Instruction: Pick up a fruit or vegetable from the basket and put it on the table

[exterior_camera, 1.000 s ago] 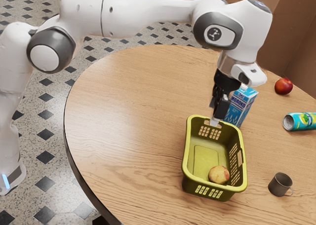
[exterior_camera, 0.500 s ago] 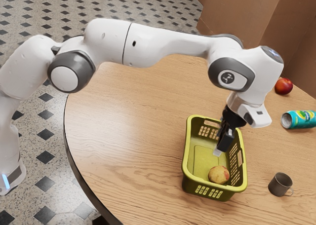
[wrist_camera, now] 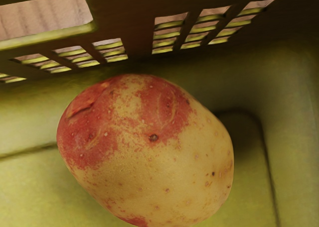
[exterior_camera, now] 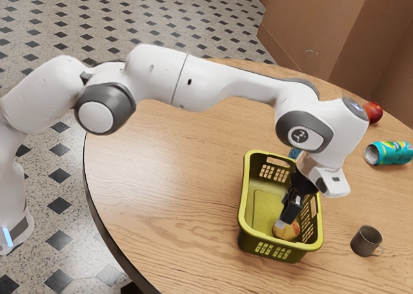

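Exterior view: my tool (exterior_camera: 283,222) reaches down into the green basket (exterior_camera: 242,204), close at the potato (exterior_camera: 288,232); whether it stands wide, narrow or gripping, I cannot tell. Basket is upright on the wooden bench (exterior_camera: 161,178); mug (exterior_camera: 366,241) near it, toward the exterior view's right; can (exterior_camera: 391,153) and red apple (exterior_camera: 373,113) well apart from it. Wrist view: potato, red and yellow, lies on the basket's floor, near a slotted wall.

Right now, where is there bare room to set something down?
The table has its widest bare patch between the basket and the table's edge on the exterior view's left. A smaller one lies between the cup and the can. It is crowded in the basket's end where the tool reaches down to the potato.
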